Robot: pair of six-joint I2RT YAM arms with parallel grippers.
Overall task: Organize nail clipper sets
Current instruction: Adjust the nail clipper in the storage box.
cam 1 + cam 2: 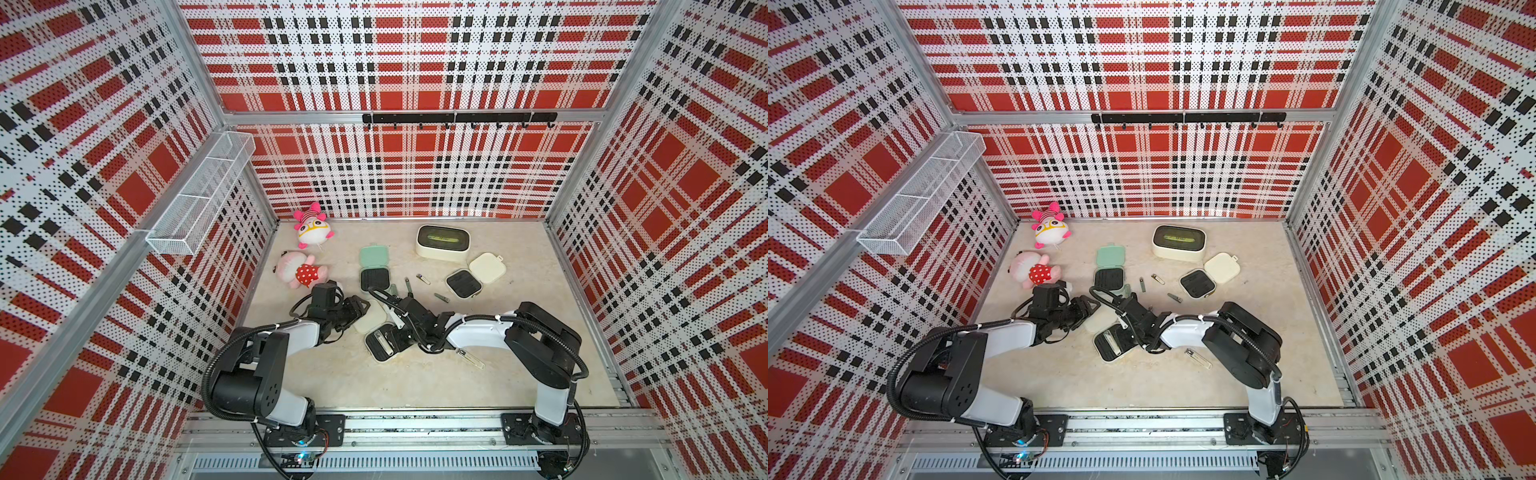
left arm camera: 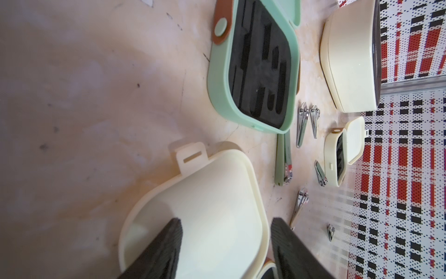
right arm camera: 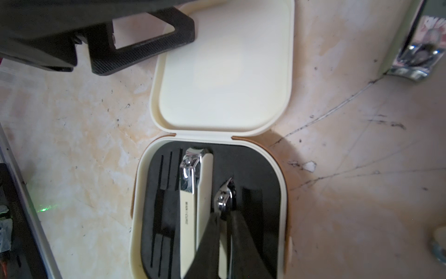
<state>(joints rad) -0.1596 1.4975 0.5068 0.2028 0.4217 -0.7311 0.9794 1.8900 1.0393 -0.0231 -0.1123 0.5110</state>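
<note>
Currently seeing right hand [image 3: 226,213] pinched fully closed on a small silver clipper [image 3: 225,190], tip over the black slotted insert [image 3: 253,169] of the lower cream case [image 3: 138,193]. Spotted that case lying open at lower centre of the worktop [image 1: 415,386] in both top views, lid [image 1: 368,320] flat toward upper left of its base. Also seeing a large cream-handled clipper [image 3: 188,205] seated in that insert, just left of the held one in the right wrist view. Got left hand [image 2: 225,220] partly open, fingers [image 2: 166,244] straddling the lid's side rim; can't tell whether touching. Found mint green case [image 1: 374,259] open above centre, second cream case [image 1: 485,269] open at centre right, a few loose clippers [image 1: 423,279] between them. Spotted a stray clipper [image 1: 471,358] on the worktop just below the right forearm [image 1: 478,332] in frame.
</note>
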